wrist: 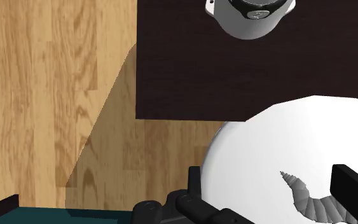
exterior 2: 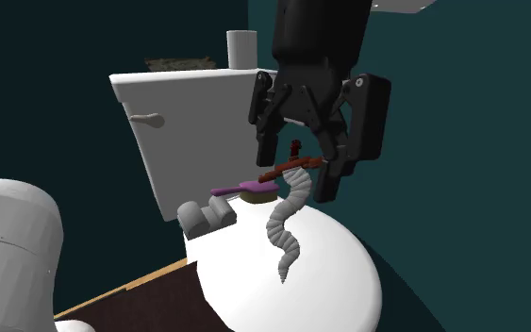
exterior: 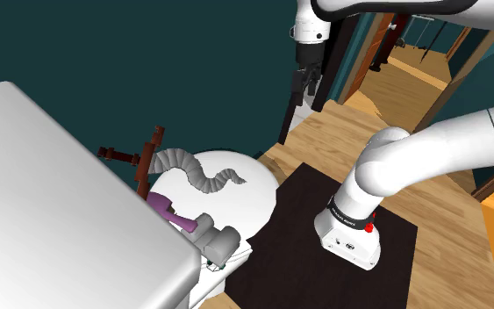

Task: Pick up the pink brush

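Well, in the shoulder view the pink brush (exterior: 161, 206) lies at the back of the toilet lid (exterior: 245, 197), crowded by a grey coil (exterior: 203, 174) and a brown piece (exterior: 148, 154); a descent could knock those instead. In the second exterior view the tool (exterior 2: 298, 170) hangs wide open, empty. In the wrist view the coil sits well below its fingers (wrist: 354, 191).

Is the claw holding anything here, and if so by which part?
Nothing is held. The claw hangs open above the white toilet lid, and the pink brush lies untouched on that lid.
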{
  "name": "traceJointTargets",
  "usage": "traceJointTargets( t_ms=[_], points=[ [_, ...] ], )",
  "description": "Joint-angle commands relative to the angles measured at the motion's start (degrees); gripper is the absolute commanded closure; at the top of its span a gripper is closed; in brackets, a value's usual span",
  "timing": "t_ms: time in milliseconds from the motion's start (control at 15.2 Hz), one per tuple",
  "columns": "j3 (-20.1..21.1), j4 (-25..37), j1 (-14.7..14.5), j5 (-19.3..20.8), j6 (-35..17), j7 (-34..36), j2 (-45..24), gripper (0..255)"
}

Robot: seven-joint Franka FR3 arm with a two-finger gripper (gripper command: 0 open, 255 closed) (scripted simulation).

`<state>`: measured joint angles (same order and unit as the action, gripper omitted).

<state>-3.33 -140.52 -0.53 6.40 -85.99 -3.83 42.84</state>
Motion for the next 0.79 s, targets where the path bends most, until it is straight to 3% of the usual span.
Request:
traceJointTargets(
  t_ms=[0, 726],
  points=[
    [0.0, 0.0, 0.0, 0.0, 0.0, 0.0, 0.0, 0],
    [11.0, -2.2, -6.1, -7.7, -12.7, 11.7, -11.9, 0]
  ],
)
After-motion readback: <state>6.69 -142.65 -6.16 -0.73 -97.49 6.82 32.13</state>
